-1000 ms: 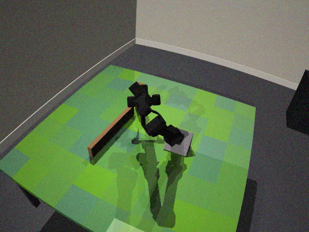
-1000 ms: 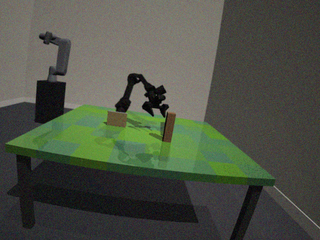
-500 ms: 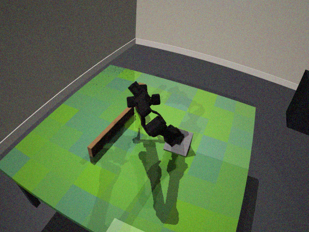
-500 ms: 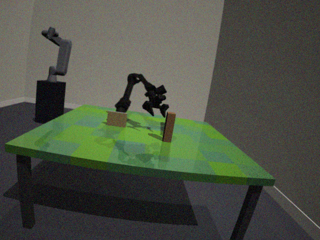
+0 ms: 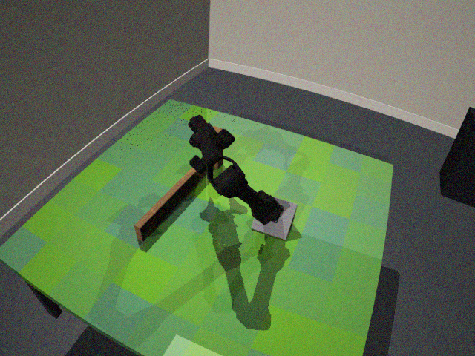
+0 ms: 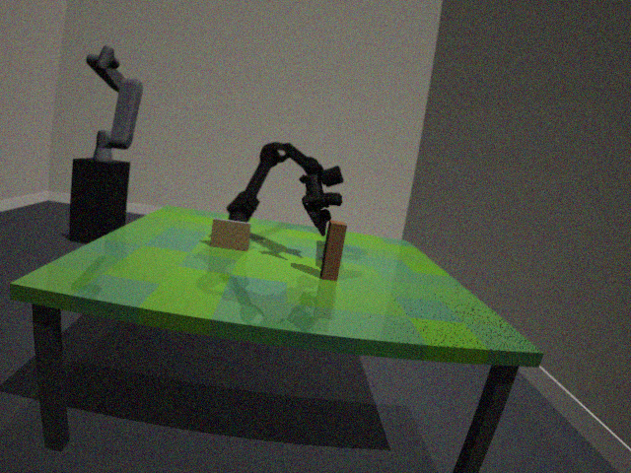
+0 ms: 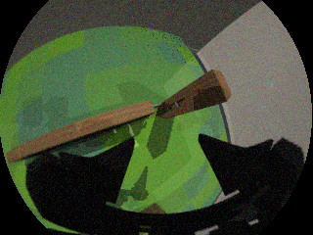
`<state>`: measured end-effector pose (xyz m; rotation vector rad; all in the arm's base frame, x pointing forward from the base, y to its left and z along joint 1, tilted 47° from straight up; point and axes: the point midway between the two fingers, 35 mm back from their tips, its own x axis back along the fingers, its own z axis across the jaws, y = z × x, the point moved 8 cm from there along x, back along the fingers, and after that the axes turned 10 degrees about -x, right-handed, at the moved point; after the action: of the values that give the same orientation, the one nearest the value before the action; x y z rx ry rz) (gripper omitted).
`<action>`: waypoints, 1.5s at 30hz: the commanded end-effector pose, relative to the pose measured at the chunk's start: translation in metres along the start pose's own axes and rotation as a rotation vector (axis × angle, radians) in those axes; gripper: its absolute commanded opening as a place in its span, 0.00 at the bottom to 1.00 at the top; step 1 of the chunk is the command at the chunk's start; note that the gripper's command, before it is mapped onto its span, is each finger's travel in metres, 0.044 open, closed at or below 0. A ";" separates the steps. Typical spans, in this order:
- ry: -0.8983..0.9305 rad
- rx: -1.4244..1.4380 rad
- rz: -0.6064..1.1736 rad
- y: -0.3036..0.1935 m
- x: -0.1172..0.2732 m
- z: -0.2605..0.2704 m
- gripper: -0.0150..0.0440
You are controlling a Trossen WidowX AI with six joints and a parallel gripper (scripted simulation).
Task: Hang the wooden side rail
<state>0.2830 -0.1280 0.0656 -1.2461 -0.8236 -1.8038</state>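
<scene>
Nearest in the wrist view, the black gripper [image 5: 211,151] [image 6: 321,224] [image 7: 167,139] stands wide open, with nothing between its fingers. Just beyond it, the wooden side rail [image 5: 168,201] [image 7: 80,128] stands on its long narrow edge on the green patchwork table [image 5: 333,184] [image 6: 168,295] [image 7: 105,54]. It is a long, straight, reddish-brown board, its upper edge lit and one broad side nearly black in shadow. One end lies at the slotted headboard post [image 5: 220,161] [image 6: 333,251] [image 7: 201,93], a short, upright wooden piece, where a thin glint of steel bridges them; whether both hooks sit on the pins cannot be made out. Farther off in the exterior view, a grey robot arm [image 6: 127,111] stands on a black pedestal [image 6: 98,201].
</scene>
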 end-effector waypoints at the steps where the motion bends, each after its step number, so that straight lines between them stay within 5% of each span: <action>1: 0.187 0.663 0.130 0.037 0.007 0.016 1.00; 24: 0.691 1.705 0.001 0.083 0.016 0.042 1.00; 45: 0.706 1.741 -0.015 0.084 0.017 0.042 1.00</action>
<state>0.3692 -0.1368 0.0992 0.4685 -1.3453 -0.7420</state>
